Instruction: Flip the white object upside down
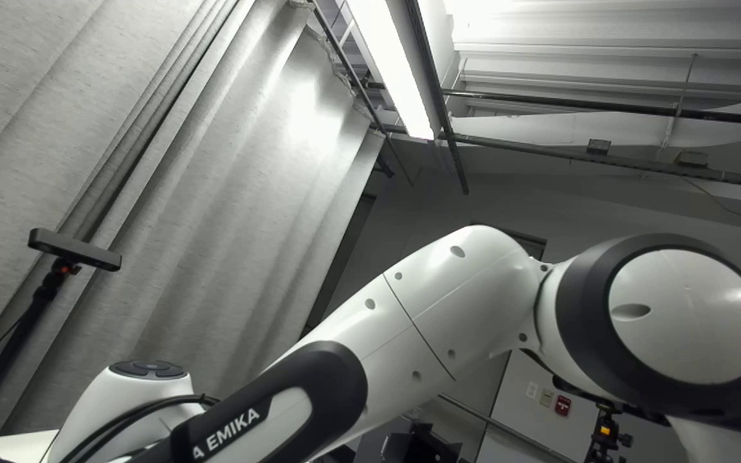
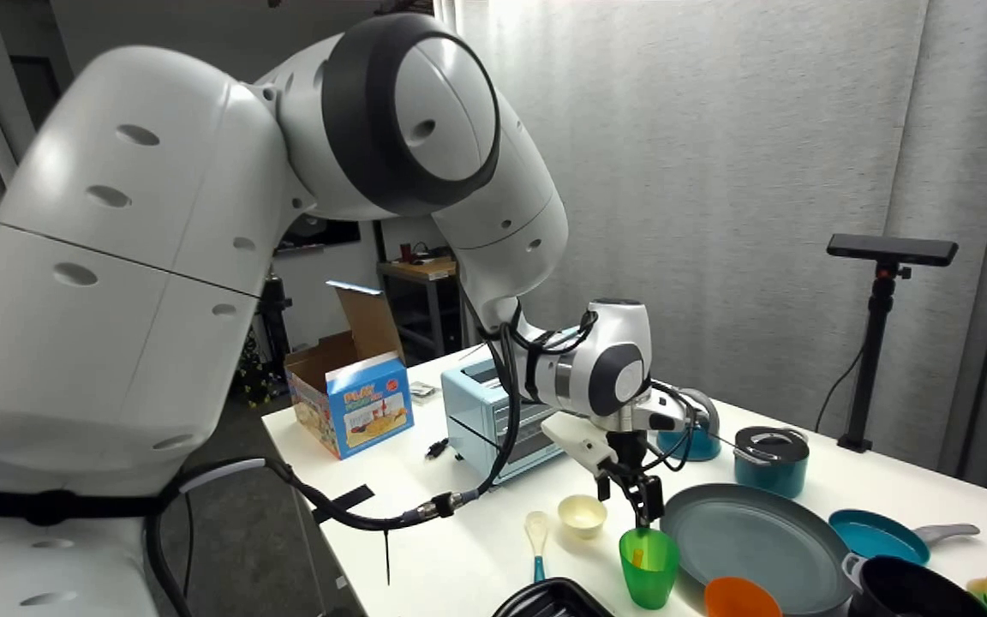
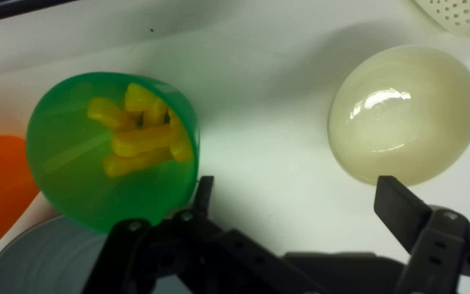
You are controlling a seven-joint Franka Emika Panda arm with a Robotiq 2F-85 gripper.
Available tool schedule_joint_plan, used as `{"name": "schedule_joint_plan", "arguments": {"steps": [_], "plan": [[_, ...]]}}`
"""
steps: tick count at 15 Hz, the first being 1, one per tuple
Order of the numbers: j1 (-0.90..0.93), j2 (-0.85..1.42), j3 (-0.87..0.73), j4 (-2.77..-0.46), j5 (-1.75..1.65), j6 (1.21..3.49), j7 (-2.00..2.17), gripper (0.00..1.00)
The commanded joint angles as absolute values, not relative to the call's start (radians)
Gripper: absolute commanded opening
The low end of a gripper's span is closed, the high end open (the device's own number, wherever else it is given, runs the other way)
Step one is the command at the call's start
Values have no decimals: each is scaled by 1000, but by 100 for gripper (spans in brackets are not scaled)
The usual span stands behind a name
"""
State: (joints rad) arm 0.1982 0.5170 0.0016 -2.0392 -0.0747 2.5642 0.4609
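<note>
The white object appears to be a small cream bowl [image 2: 582, 516] on the white table; its opening seems to face up. It also shows at the right of the wrist view [image 3: 404, 116]. My gripper [image 3: 296, 181] is open, with nothing between its fingers. In the wrist view, one fingertip overlaps the bowl's lower rim and the other lies beside a green cup. I cannot tell whether either fingertip touches. In an exterior view, the gripper [image 2: 628, 495] points down between the bowl and the cup. The other exterior view does not show the bowl or fingers.
The green cup [image 2: 649, 583] holds several yellow pieces [image 3: 141, 136]. A grey round plate [image 2: 750, 540] and an orange cup [image 2: 738, 598] stand beside it. A slotted spoon [image 2: 536, 531] lies near the bowl. A blue toaster oven [image 2: 476, 420] and a black tray [image 2: 553, 600] are nearby.
</note>
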Motion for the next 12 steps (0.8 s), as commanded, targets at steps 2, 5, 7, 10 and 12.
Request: {"name": "schedule_joint_plan", "arguments": {"steps": [2,5,7,10,12], "plan": [[226,533,-15,-2043,-71,2550,458,100],[233,546,-12,-2046,-69,2540,455,100],[239,557,-13,-2046,-69,2536,454,100],[246,565,-14,-2045,-70,2533,454,72],[249,565,-16,-2045,-71,2535,455,68]]}}
